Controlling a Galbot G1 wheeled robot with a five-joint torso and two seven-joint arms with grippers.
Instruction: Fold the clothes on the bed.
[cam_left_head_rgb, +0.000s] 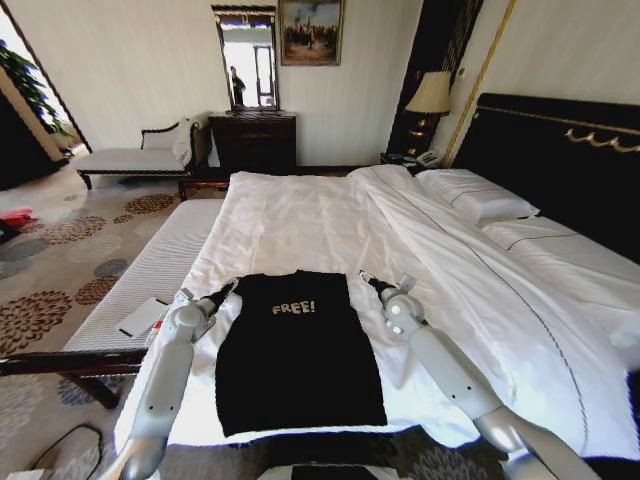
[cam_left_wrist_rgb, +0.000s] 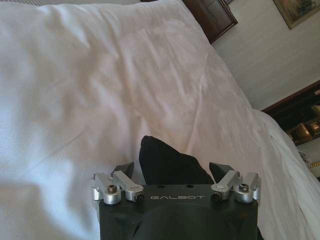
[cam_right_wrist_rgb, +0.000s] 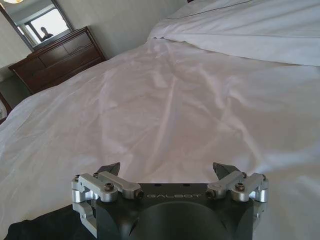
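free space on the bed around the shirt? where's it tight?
Open white sheet lies between the T-shirt collar and the bed's far edge by the dresser. Tight: the left gripper and right gripper, both open, flank the shirt's top corners; the folded-back duvet crowds the right side.

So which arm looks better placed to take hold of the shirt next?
Probably the left. The left gripper is open with a corner of the black T-shirt between its jaws. The right gripper, also open, faces bare white sheet beside the shirt.
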